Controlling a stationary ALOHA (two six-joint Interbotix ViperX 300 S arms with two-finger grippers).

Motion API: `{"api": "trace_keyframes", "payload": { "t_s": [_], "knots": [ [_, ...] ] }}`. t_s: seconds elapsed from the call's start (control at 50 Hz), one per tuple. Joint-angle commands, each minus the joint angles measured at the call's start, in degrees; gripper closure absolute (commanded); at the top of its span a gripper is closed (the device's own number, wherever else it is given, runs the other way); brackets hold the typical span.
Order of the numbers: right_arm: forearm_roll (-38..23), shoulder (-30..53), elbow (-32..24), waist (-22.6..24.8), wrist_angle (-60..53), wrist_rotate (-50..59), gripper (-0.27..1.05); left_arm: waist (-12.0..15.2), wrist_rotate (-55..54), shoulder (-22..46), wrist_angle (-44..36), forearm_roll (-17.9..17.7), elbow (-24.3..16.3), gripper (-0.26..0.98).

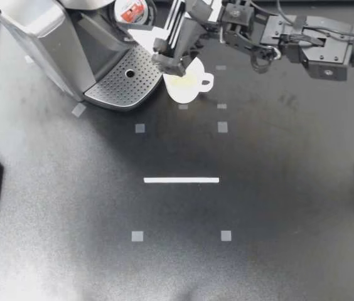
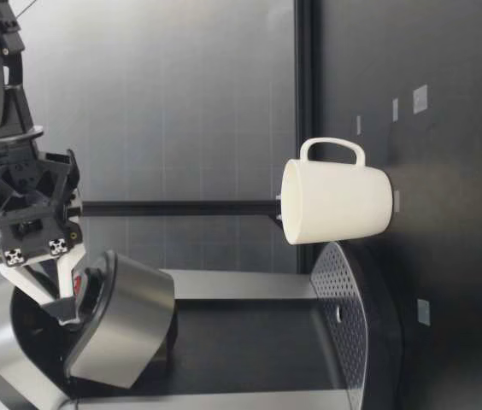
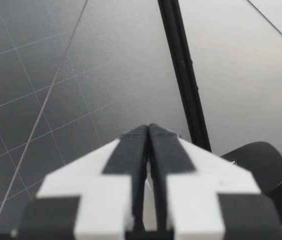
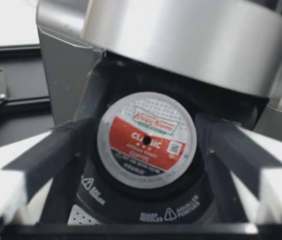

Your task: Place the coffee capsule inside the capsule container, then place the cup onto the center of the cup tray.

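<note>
The silver-and-black coffee machine [image 1: 45, 37] stands with its lid raised. My right gripper [image 1: 144, 24] is released above the black capsule container [image 4: 146, 202]. My left gripper [image 3: 148, 129] is clenched, fingers pressed together. The white ceramic cup [image 1: 186, 88] stands on the table just beside the perforated metal cup tray [image 1: 123, 84]. The red-and-white foil-topped coffee capsule [image 4: 146, 140] sits in the container.

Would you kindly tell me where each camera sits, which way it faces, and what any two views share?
Top view: above the table, facing down; coffee machine, cup, my right gripper.
Low view: table height, facing across; cup, cup tray, my right gripper.
Left wrist view: on my left wrist, facing the back wall; shut left gripper.
Right wrist view: on my right wrist, facing the capsule between its open fingers.
Shared: top and low views both show the cup beside the cup tray.
</note>
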Motion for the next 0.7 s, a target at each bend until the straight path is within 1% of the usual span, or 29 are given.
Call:
{"api": "trace_keyframes", "payload": {
  "t_s": [0.0,0.26,0.4,0.52,0.68],
  "knots": [
    [0.0,-1.41,-1.32,-0.35,0.0,0.09,-0.07,0.18,0.0,0.0,0.09,0.18,-0.53,0.61],
    [0.26,-4.13,0.62,-0.09,0.0,0.44,-0.07,0.18,-0.09,-0.53,0.44,0.18,0.62,0.61],
    [0.44,-6.94,2.81,0.88,-1.49,0.53,-0.07,0.18,-0.26,-0.53,3.34,0.26,1.23,0.61],
    [0.62,-9.67,5.1,2.2,-3.25,0.53,-0.07,0.18,-0.62,-0.53,5.1,0.35,1.58,0.61],
    [0.88,-13.89,9.84,4.66,-6.86,0.62,-0.06,0.18,-0.7,0.09,7.47,0.35,1.76,0.61]
  ]
}}
